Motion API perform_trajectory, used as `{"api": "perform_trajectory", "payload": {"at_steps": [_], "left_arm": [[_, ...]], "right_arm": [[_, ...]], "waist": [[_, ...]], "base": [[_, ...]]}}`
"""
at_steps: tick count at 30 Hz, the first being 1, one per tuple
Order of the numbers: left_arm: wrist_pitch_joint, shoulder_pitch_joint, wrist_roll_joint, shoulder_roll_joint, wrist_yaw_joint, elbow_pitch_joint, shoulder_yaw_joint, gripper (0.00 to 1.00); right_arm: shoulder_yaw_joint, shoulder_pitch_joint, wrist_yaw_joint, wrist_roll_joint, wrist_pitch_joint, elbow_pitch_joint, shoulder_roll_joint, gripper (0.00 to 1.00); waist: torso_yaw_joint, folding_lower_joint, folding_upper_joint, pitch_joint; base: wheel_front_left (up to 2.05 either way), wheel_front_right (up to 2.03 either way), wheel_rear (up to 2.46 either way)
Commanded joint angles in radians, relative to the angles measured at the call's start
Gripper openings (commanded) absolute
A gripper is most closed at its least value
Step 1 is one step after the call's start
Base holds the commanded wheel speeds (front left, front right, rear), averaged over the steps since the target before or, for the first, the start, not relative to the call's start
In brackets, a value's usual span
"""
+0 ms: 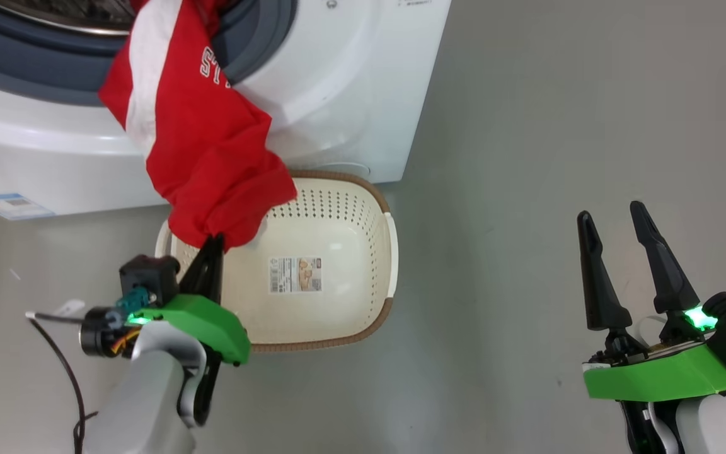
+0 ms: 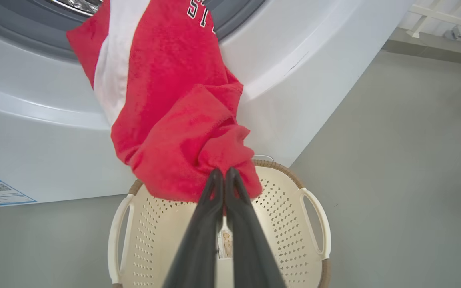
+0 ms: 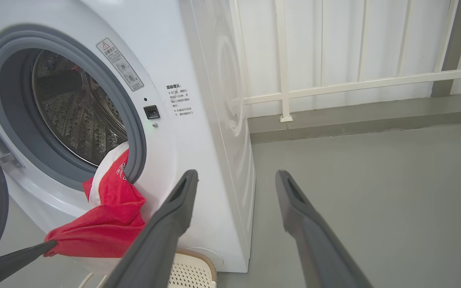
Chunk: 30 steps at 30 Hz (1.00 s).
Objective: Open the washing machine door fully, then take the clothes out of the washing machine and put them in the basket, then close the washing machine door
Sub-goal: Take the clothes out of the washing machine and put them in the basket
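Head view | left claw clamped on clothes trailing from washing machine, over basket for drop | right claw wide, empty

Your head camera looks steeply down on the small cream perforated plastic basket with a brown woven-look rim, with the big white front-loading washing machine just beyond it. Your left wrist camera sits close, looking along the left gripper at that same basket and washer front. The bright red garment with a white stripe at its fingertips appears in every view. Your right wrist camera stands farther back, looking past the right gripper into the washer's drum.
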Motion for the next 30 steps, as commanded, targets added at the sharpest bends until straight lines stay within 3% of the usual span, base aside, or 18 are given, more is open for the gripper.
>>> {"api": "perform_trajectory", "payload": {"at_steps": [1, 19, 30], "left_arm": [[-0.015, -0.043, -0.009, 0.013, -0.01, 0.024, 0.023, 0.0], [-0.027, -0.202, 0.002, -0.032, -0.059, 0.344, 0.017, 0.0], [-0.027, -0.257, 0.003, -0.042, -0.064, 0.448, 0.01, 0.0]], "right_arm": [[0.018, -0.021, 0.006, -0.011, -0.006, -0.03, -0.008, 1.0], [0.037, -0.066, 0.006, -0.023, -0.006, -0.038, -0.008, 1.0], [0.05, -0.089, 0.006, -0.033, -0.006, -0.048, -0.008, 1.0]], "waist": [[-0.002, 0.0, 0.0, 0.03], [-0.016, 0.0, 0.0, 0.163], [-0.026, 0.0, 0.0, 0.253]], "base": [[0.0, 0.0, 0.0], [0.0, 0.0, 0.0], [0.0, 0.0, 0.0]]}}
